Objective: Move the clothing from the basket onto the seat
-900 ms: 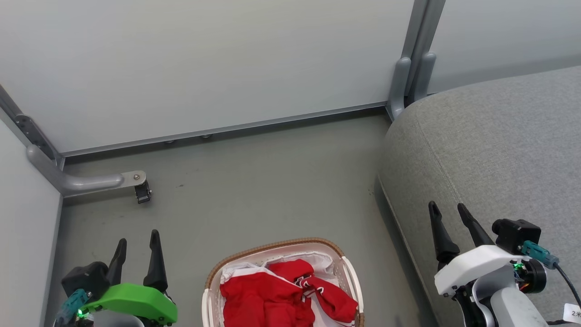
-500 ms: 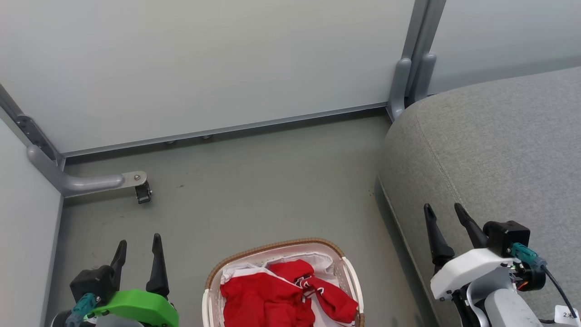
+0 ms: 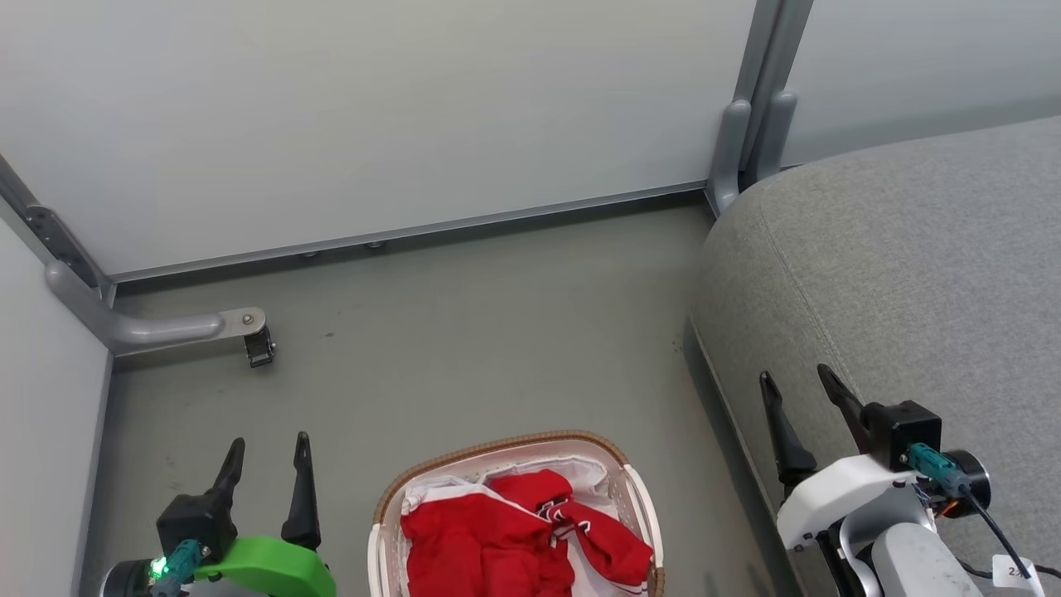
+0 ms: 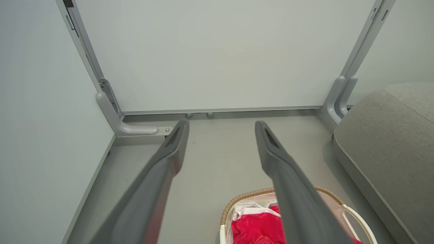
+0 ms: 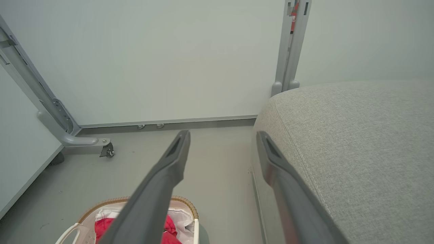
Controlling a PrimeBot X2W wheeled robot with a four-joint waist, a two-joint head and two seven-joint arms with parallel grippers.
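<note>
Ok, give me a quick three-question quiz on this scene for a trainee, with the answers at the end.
1. True or false: the clothing lies in the basket.
2. In the head view, on which side of the basket is the seat? A) left B) right C) underneath it
3. What do the left gripper and right gripper hold?
Key: 1 true. 2 B. 3 Nothing; both are open and empty.

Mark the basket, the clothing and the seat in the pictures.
basket (image 3: 530,437): head view, on the far stretch of its brown woven rim.
clothing (image 3: 472,547): head view, on the plain red fabric lying in the basket.
seat (image 3: 912,274): head view, on the grey woven top surface.
</note>
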